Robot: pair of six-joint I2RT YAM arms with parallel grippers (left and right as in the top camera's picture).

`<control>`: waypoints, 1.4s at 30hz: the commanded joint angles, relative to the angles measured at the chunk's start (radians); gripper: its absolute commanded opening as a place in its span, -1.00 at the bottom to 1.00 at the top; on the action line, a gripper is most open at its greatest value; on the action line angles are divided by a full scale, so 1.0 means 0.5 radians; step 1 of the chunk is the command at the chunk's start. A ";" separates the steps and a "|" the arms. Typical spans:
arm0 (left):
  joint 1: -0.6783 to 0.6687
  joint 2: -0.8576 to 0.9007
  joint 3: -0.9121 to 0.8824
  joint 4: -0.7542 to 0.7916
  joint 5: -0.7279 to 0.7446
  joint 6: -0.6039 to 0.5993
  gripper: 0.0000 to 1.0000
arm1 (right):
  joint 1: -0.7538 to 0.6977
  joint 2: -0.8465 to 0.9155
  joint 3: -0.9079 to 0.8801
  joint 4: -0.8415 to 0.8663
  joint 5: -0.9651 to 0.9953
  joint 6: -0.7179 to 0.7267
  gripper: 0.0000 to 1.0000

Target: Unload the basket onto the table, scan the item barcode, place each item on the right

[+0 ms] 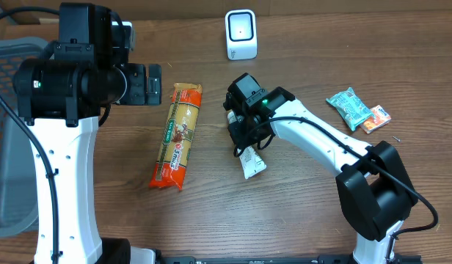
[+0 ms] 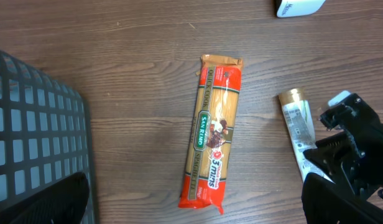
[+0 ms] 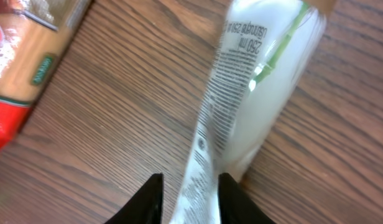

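Note:
A white tube (image 1: 251, 163) with a gold cap (image 2: 291, 96) lies on the wooden table, its printed side up in the right wrist view (image 3: 260, 81). My right gripper (image 3: 190, 186) points down over it, jaws a little apart on either side of the tube's middle, with a gap showing at the left finger (image 3: 151, 199). From overhead that gripper (image 1: 243, 139) covers the tube's upper half. The white scanner (image 1: 241, 34) stands at the back centre. My left gripper (image 1: 145, 83) hovers open at the left, high over the table (image 2: 191, 208), holding nothing.
A long orange spaghetti pack (image 1: 178, 136) lies left of the tube (image 2: 295, 124). A grey mesh basket (image 1: 6, 110) sits at the far left edge. A teal packet (image 1: 349, 107) and a small orange one (image 1: 376, 118) lie at the right.

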 commanded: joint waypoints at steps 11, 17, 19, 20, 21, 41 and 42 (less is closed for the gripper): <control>-0.013 0.007 0.015 0.004 -0.004 0.038 0.99 | -0.291 -0.053 0.085 -0.135 -0.216 0.007 0.04; -0.013 0.007 0.015 0.004 -0.004 0.038 0.99 | -0.542 -0.072 0.047 -0.175 -0.549 -0.179 0.24; -0.013 0.007 0.015 0.004 -0.004 0.038 0.99 | -0.577 -0.066 -0.018 -0.139 -0.735 -0.262 0.24; -0.013 0.007 0.015 0.004 -0.004 0.038 0.99 | -0.581 -0.061 -0.051 -0.115 -0.793 -0.288 0.24; -0.013 0.007 0.015 0.004 -0.004 0.038 0.99 | -0.581 -0.061 -0.084 -0.084 -0.816 -0.286 0.25; -0.013 0.007 0.015 0.004 -0.004 0.038 0.99 | -0.345 0.069 -0.535 0.671 -0.892 0.388 -0.10; -0.013 0.007 0.015 0.004 -0.004 0.038 0.99 | -0.345 0.069 -0.535 0.681 -0.893 0.393 -0.20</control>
